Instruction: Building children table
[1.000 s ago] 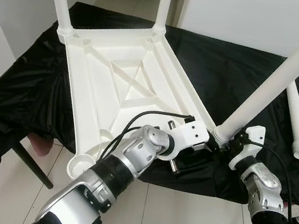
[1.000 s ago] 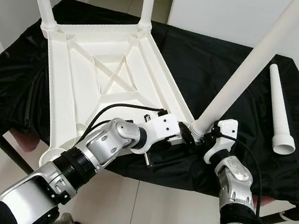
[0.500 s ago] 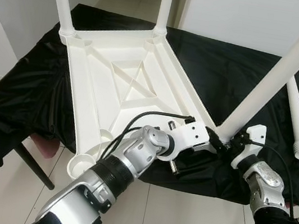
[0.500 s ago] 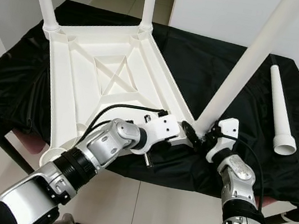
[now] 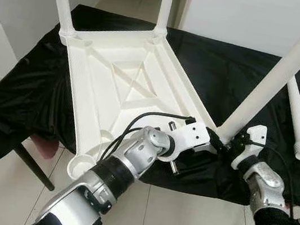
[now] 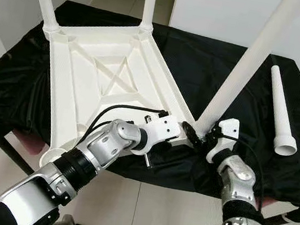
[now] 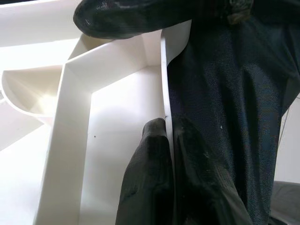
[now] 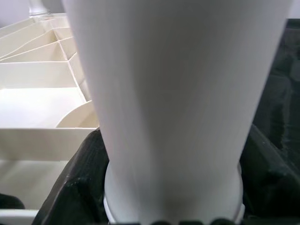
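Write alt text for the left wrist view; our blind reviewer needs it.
The left gripper pinches the thin white edge wall of the upturned table top, one black finger on each side. Black cloth lies beside the wall.

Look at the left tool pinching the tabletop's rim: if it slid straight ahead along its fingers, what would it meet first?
Probably the right tool's black finger, which crosses the rim of the upturned tabletop just ahead of the left tool. Depth is hard to judge there.
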`<state>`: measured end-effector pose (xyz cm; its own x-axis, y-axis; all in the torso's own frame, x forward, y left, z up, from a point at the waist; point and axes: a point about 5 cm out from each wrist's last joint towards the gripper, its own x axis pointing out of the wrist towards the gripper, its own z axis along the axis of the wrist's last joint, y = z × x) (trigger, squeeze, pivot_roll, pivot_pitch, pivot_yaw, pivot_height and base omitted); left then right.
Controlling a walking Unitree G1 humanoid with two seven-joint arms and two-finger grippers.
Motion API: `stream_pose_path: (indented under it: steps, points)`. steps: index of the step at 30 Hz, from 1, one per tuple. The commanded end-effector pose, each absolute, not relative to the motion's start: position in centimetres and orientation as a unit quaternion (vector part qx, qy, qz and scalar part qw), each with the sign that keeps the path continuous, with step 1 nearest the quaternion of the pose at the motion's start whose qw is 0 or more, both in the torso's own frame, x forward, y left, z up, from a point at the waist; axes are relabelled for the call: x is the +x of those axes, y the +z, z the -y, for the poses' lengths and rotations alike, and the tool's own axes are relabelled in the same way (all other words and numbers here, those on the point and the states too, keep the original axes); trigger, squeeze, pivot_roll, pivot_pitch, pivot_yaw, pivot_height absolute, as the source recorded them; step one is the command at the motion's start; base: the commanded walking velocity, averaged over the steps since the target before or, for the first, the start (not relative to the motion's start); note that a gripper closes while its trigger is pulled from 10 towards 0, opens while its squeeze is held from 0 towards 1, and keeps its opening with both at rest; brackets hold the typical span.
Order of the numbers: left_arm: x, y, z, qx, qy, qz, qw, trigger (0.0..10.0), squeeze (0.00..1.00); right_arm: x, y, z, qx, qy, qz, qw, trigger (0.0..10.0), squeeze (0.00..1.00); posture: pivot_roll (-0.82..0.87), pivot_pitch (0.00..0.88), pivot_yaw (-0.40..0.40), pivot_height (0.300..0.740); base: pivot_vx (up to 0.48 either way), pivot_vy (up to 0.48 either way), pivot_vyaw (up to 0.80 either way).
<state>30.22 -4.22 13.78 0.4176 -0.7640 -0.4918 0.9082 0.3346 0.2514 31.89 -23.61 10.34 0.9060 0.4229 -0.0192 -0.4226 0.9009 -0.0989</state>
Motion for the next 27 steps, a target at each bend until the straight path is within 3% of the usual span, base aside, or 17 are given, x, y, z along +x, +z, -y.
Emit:
stream_pose_path:
  steps: [1, 8, 16, 27]
  points:
    - [30.6, 15.5, 5.1, 0.256, -0.482, -0.099, 0.832, 10.0, 0.00, 30.7, 7.6, 25.8, -0.049, 0.134, -0.076, 0.987, 10.0, 0.00, -0.01, 0.012, 0.006, 0.740, 0.000, 0.000, 0.00]
    - [30.4, 15.4, 5.2, 0.253, -0.485, -0.100, 0.831, 10.0, 0.00, 30.8, 7.9, 25.2, -0.025, 0.040, -0.048, 0.998, 10.0, 0.00, -0.02, 0.027, 0.013, 0.740, 0.000, 0.000, 0.00]
    - [30.4, 15.4, 5.3, 0.252, -0.487, -0.100, 0.830, 10.0, 0.00, 30.9, 8.3, 24.9, -0.005, -0.010, -0.035, 0.999, 10.0, 0.00, -0.03, 0.033, 0.007, 0.740, 0.000, 0.000, 0.00]
    - [30.2, 15.4, 5.5, 0.248, -0.486, -0.102, 0.832, 10.0, 0.00, 29.5, 9.3, 22.2, 0.022, -0.226, -0.012, 0.974, 10.0, 0.00, -0.02, 0.036, 0.000, 0.740, 0.000, 0.000, 0.00]
